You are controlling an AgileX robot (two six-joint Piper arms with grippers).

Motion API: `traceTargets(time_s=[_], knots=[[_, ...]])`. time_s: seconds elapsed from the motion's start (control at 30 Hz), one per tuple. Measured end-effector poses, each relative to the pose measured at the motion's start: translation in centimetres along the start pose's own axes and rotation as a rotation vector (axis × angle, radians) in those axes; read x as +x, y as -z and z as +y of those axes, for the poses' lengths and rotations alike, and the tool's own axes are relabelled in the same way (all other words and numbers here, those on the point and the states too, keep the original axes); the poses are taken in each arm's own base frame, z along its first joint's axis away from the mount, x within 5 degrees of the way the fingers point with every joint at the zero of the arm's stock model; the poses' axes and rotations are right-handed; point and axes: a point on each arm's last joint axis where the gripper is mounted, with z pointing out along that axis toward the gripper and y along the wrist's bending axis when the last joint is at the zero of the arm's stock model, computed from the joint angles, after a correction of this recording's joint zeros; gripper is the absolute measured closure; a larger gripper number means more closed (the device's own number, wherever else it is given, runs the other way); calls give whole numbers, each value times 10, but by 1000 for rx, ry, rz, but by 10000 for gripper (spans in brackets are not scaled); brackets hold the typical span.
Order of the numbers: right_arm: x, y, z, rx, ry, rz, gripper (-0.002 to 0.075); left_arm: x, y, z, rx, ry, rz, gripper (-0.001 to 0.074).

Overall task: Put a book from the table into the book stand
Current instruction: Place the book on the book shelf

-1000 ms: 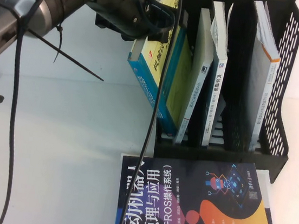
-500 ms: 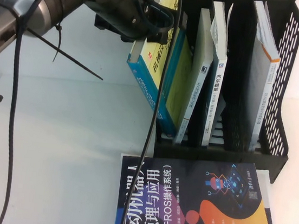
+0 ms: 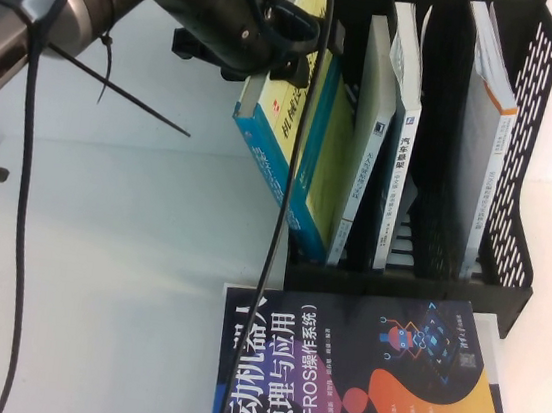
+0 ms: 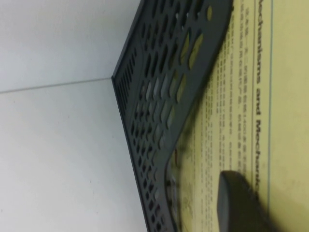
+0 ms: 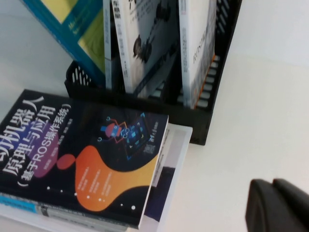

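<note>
the left gripper (image 3: 301,43) clamps the thick glossy book (image 3: 298,154), tilted in the perforated black plastic book stand's (image 3: 521,176) leftmost slot. the right gripper (image 5: 280,208) shows only dark closed fingertips above the smooth white table (image 3: 116,278).

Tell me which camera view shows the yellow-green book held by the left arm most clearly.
The high view: it shows the book tilted, lower end in the book stand, top gripped by the left gripper. The left wrist view shows only a patch of its cover; the right wrist view, only a corner. The right gripper hangs over the table.
</note>
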Motion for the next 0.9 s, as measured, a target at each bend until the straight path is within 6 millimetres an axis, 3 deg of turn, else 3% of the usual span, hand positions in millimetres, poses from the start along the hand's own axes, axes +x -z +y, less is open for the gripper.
traceTargets(time_s=[0.17, 0.37, 0.5, 0.67, 0.8, 0.9], knots=[[15, -20, -4, -2, -28, 39, 722, -8, 16, -7, 2, 1, 21, 539], [14, -29, -4, -22, -71, -25, 722, -10, 23, -9, -1, -5, 31, 539], [13, -29, -3, -33, -83, -41, 722, -9, 14, -8, -4, -1, 45, 539], [12, -29, -2, -43, -90, -44, 723, -6, -15, -3, 23, -1, 76, 533], [12, -29, -1, -58, -100, -45, 723, -5, -30, -1, 67, -13, 83, 495], [12, -29, 0, -65, -104, -43, 723, -7, -33, -7, 140, -8, 70, 403]])
